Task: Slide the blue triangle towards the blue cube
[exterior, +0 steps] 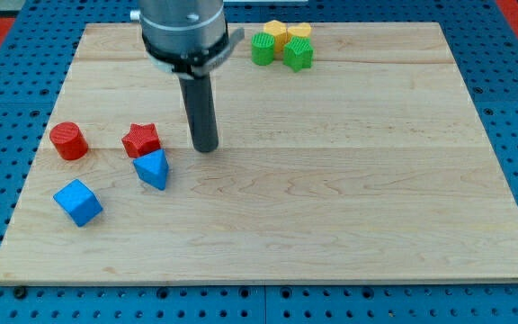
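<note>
The blue triangle point(153, 168) lay on the worktop point(331, 207) toward the view's left, its narrow corner pointing toward the view's bottom and its long axis running roughly top to bottom. It sat just below the red star point(140, 139), touching or nearly touching it. The blue cube point(78, 202) lay near it, toward the view's lower left, apart from it. The arm carried no jaws, only a rod; the tip point(205, 148) stood just beside the triangle, to its upper right, apart from it. A red cylinder point(67, 140) sat left of the star. Two green blocks point(281, 51) and two yellow blocks point(287, 32) clustered at the view's top.
</note>
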